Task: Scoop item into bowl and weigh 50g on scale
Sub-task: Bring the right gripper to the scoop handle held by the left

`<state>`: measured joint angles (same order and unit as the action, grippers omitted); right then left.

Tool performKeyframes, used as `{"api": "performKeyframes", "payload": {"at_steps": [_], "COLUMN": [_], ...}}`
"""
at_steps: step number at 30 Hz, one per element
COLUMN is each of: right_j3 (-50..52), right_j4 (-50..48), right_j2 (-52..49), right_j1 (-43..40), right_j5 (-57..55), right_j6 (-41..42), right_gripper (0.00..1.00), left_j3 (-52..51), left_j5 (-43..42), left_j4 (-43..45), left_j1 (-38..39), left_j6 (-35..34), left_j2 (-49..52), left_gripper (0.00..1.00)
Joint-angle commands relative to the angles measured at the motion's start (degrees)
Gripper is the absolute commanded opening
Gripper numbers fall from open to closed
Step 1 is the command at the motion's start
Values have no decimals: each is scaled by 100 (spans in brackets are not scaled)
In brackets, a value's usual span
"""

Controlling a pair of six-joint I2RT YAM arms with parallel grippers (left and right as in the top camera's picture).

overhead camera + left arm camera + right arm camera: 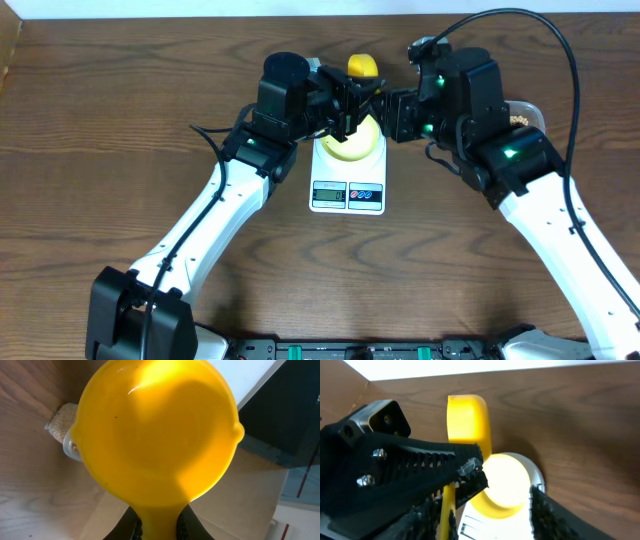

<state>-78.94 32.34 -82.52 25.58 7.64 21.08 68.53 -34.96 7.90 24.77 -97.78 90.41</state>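
My left gripper [347,103] is shut on the handle of a yellow scoop [361,66], holding it above the far edge of the bowl [352,147]. In the left wrist view the scoop's round head [157,430] fills the frame, the handle is pinched between the fingers [131,527], and no item shows on it. The pale yellow-green bowl [506,485] sits on the white scale [347,190]. My right gripper [485,501] is open and level with the bowl's right side [392,110]; the bowl shows between its fingers. The item [62,422] lies in a clear container.
The clear container [522,113] stands at the right, mostly hidden behind the right arm. The left arm's black fingers [420,465] cross close in front of the right wrist camera. The table's far edge runs just beyond the scoop.
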Motion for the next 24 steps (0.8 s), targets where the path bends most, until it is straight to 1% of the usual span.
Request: {"api": "performKeyframes", "payload": {"at_steps": [1, 3, 8, 10, 15, 16, 21, 24], "right_j3": [4, 4, 4, 4, 4, 4, 4, 4], "right_j4": [-144, -173, -208, -216, -273, -286, -459, -494], "right_j2": [-111, -111, -111, -111, -111, -111, -111, -111], "right_j1": [35, 57, 195, 243, 260, 260, 260, 260], "right_j5": [-251, -247, -249, -256, -280, -282, -278, -302], "right_j6": [166, 164, 164, 164, 160, 162, 162, 98], "right_gripper": [47, 42, 41, 39, 12, 2, 1, 1], "left_j3": [107, 107, 107, 107, 107, 107, 107, 107], "left_j5": [-238, -321, -319, -319, -321, -321, -319, -308], "left_j4": [26, 31, 31, 28, 26, 26, 17, -146], "left_j1": [-11, -11, -11, -11, -11, -11, -11, -13], "left_j6": [63, 61, 61, 61, 61, 61, 63, 74], "left_j2": [-9, -7, -9, -7, -7, -7, -7, -7], "left_gripper": [8, 8, 8, 8, 8, 8, 8, 9]}}
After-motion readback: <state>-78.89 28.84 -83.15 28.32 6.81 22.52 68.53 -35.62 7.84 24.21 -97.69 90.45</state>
